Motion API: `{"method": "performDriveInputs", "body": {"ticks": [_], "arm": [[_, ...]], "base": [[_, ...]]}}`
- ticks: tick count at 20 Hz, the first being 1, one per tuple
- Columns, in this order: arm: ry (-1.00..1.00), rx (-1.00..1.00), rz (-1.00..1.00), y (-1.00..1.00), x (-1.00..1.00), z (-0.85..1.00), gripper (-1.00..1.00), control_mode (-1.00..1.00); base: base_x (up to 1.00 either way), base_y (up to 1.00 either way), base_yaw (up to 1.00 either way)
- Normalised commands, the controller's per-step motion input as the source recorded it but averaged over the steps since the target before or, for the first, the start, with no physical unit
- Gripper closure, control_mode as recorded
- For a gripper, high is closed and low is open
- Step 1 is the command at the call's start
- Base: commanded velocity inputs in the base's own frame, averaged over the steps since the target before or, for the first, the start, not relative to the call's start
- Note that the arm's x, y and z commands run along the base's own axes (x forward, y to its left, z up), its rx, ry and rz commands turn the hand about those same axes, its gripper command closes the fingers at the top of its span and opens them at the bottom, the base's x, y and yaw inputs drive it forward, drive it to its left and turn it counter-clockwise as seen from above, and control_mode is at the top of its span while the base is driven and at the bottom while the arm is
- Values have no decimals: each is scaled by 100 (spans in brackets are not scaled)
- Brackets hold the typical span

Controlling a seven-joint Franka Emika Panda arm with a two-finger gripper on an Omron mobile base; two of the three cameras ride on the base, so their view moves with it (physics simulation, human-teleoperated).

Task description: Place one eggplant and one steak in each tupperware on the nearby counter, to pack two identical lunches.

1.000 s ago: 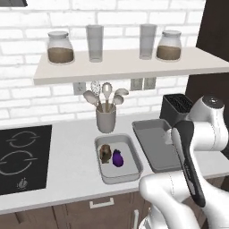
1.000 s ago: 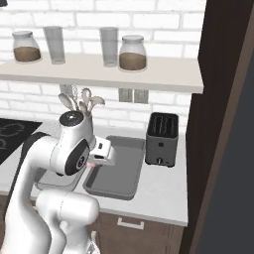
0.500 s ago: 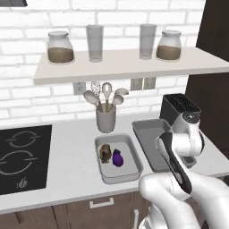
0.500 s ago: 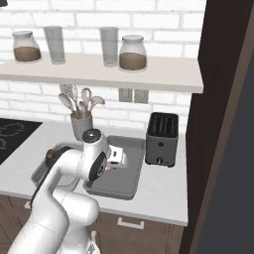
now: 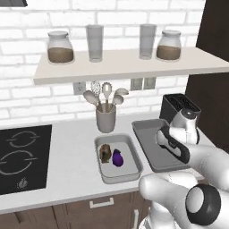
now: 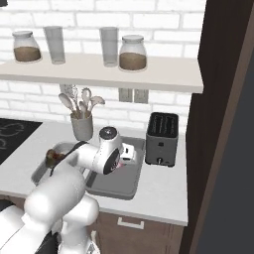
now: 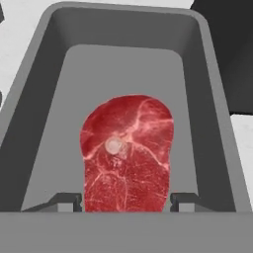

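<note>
Two grey trays sit side by side on the white counter (image 5: pixel 67 165), and each view gives a different share of them. From the left base view the light grey tupperware (image 5: pixel 133 172) is seen whole, holding a mottled brown steak (image 5: pixel 105 153) and a glossy purple eggplant (image 5: pixel 117 158) just beside each other; the darker tupperware (image 5: pixel 150 147) to its right is partly covered by the white arm. From the right base view the arm hides most of the light tray, with just the brown steak (image 6: pixel 50 158) peeking past it, while the dark tray's (image 6: pixel 111 191) near rim shows bare.

Inside the dark tray, the hand view looks straight down on what the base cameras miss: a flat pink-red steak (image 7: pixel 127 153), marbled with pale veins, held above the tray floor (image 7: pixel 64 113). The pincer (image 7: pixel 126 201) hangs over its near end, one fingertip (image 7: pixel 66 201) on each side of the meat; the tips hold it at its edges.

Behind the trays stand a black toaster (image 6: pixel 161 139), a grey utensil crock (image 5: pixel 106 120) with spoons, and a black stovetop (image 5: pixel 20 156) at the left. A wall shelf (image 5: pixel 125 62) carries two jars and two glasses. No writing or label is readable anywhere.
</note>
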Motion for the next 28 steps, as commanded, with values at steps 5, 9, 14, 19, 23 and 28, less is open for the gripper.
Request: {"method": "performDriveInputs", "body": {"ticks": [5, 9, 14, 19, 23, 28], "arm": [[3, 0, -9, 10, 12, 6, -100, -100], [1, 0, -7, 16, -61, 68, -100, -100], [0, 0, -9, 28, -100, 100, -100, -100], [-8, 0, -3, 14, -100, 68, -100, -100], [-19, 0, 0, 1, -100, 41, -100, -100], [-1, -6, 6, 24, -83, -4, -100, -100]], "base": [[0, 0, 0], [0, 0, 0], [0, 0, 0], [0, 0, 0], [0, 0, 0], [0, 0, 0]]}}
